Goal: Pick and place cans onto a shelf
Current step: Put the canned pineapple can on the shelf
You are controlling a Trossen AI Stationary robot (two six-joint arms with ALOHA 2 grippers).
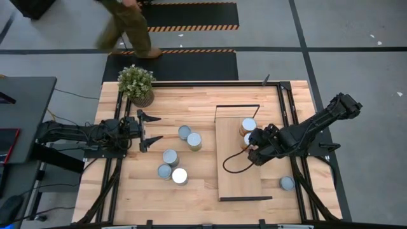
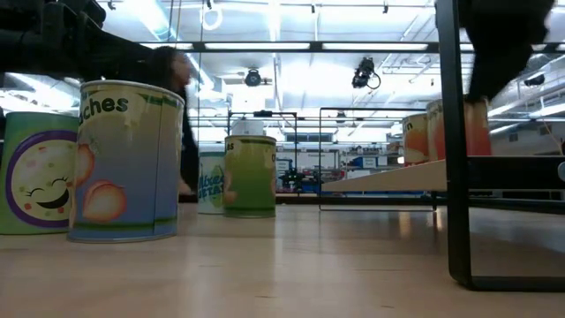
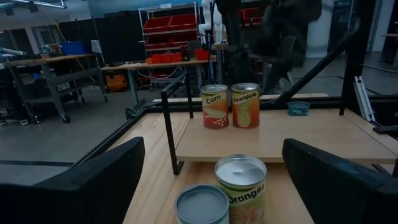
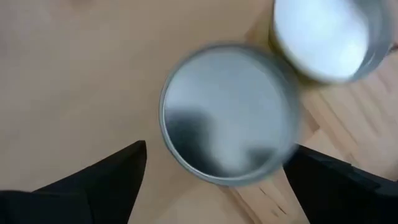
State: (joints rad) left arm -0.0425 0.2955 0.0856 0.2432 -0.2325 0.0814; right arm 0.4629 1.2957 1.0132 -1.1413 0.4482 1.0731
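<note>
Front half of the shelf [image 1: 238, 181] is wide open, but two cans [image 1: 248, 125] and the right hand [image 1: 254, 151] crowd its back end.

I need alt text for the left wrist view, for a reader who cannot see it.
Two cans, Corn and Pineapple, stand side by side on a low wooden shelf. Nearer, on the table, stand an Oranges can and a shorter can, framed by the open left claw.
</note>
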